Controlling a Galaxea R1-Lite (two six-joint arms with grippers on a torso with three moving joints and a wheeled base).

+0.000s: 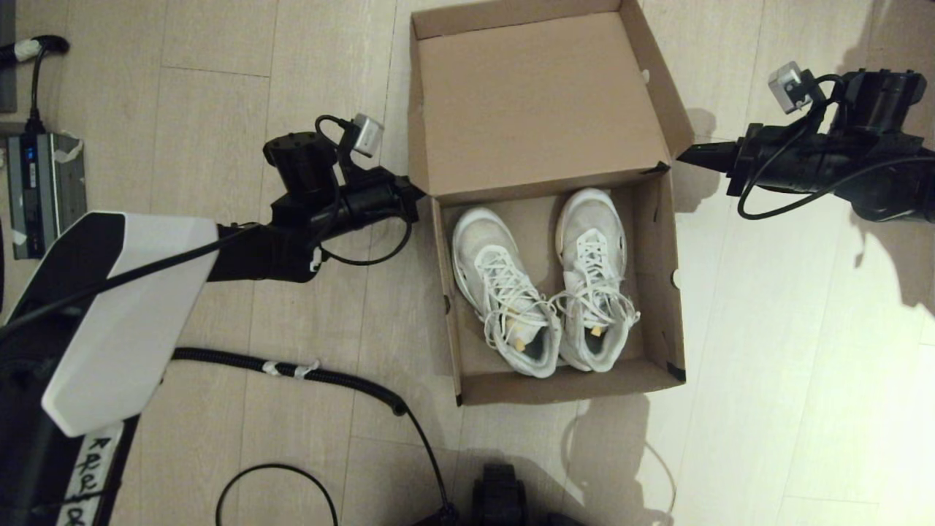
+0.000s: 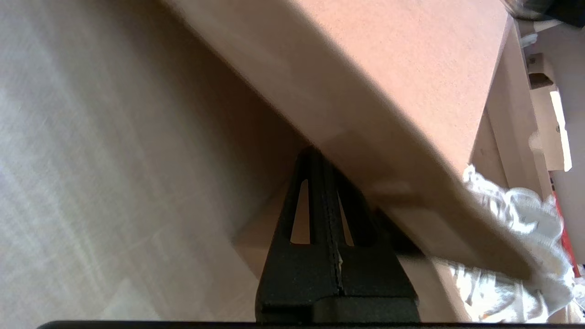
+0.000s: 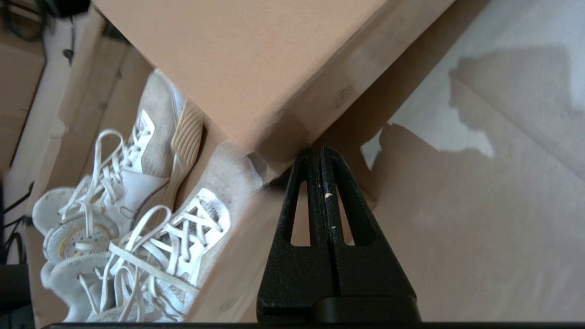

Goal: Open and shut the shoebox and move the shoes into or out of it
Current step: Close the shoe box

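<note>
We find the shoebox (image 1: 555, 219) standing open on the floor (image 1: 767, 365), its long axis running away from the robot, with the hinged lid (image 1: 537, 102) raised at the far end and its plain brown inner face turned toward the head camera. The shoes (image 1: 544, 281) lie inside the box side by side, each lengthwise with the box: toes point toward the lid and away from the robot, heel openings toward the robot. The laces are loose and spill over the tongues.

The left hand (image 1: 418, 196) sits at the box's left side by the lid hinge, fingers pressed together with nothing between them; in its wrist view the tips (image 2: 315, 157) meet the lid's lower edge. The right hand (image 1: 687, 155) sits at the opposite corner of the lid, likewise closed and gripping nothing, its tips (image 3: 320, 155) at the lid's corner.

We note handwritten marks on a white label (image 1: 91, 471) on the robot's body, which we cannot read.
</note>
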